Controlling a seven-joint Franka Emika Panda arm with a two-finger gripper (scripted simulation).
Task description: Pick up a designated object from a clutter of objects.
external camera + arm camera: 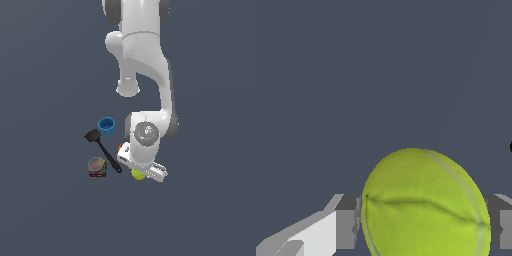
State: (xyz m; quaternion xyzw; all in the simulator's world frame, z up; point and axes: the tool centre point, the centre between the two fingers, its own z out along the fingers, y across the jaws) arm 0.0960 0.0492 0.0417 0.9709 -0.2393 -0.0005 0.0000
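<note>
The tennis ball [423,205] sits between the two fingers [347,227] of the gripper [141,173], and both fingers press on its sides, so they are closed on it. Beside the arm lie the blue cup [106,125], the black spatula [102,147] and the short can [97,167].

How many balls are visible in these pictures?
2. The tennis ball sits between the pincer fingers, below the arm in the exterior view. A small orange ball peeks out beside the arm's wrist, near the spatula. More may be hidden under the arm.
</note>
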